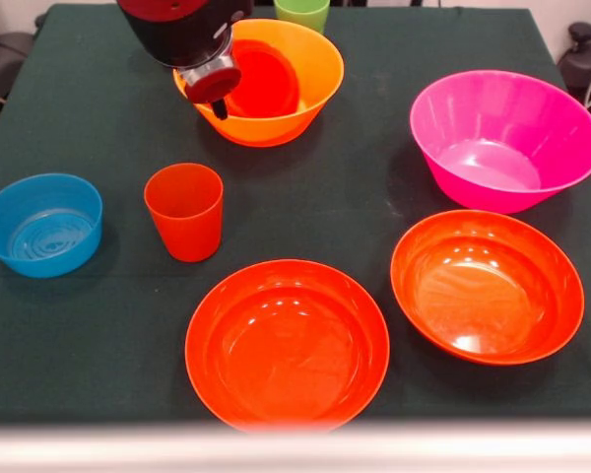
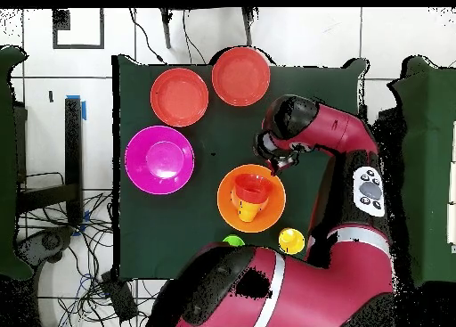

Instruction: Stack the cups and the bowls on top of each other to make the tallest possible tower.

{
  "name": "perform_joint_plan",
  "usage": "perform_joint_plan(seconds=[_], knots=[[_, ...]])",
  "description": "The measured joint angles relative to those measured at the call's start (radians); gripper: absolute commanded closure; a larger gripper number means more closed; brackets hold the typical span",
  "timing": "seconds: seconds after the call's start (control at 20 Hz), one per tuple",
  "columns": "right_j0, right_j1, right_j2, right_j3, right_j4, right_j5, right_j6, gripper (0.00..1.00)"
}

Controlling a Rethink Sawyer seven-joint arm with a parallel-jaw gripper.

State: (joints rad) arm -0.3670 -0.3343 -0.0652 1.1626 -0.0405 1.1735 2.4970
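— Two fingers of the gripper [image 1: 220,103]? Hard to see; whether it is open or closed, I cannot tell. It hangs at the rim of the large glossy orange plastic bowl [image 1: 310,84].
— And inside?
— A small red-orange cup [image 1: 266,79] sits there, partly hidden. The green cup [image 1: 302,12] behind is cut off.

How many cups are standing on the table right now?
3: red-orange cup near the blue bowl, green cup and yellow cup by the orange bowl; another sits inside it.
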Motion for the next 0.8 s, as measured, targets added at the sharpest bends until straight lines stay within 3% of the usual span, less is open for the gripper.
perform_joint_plan(seconds=[0.8], knots=[[0.021, 0.004, -0.06, 0.033, -0.001, 0.147, 0.0, 0.0]])
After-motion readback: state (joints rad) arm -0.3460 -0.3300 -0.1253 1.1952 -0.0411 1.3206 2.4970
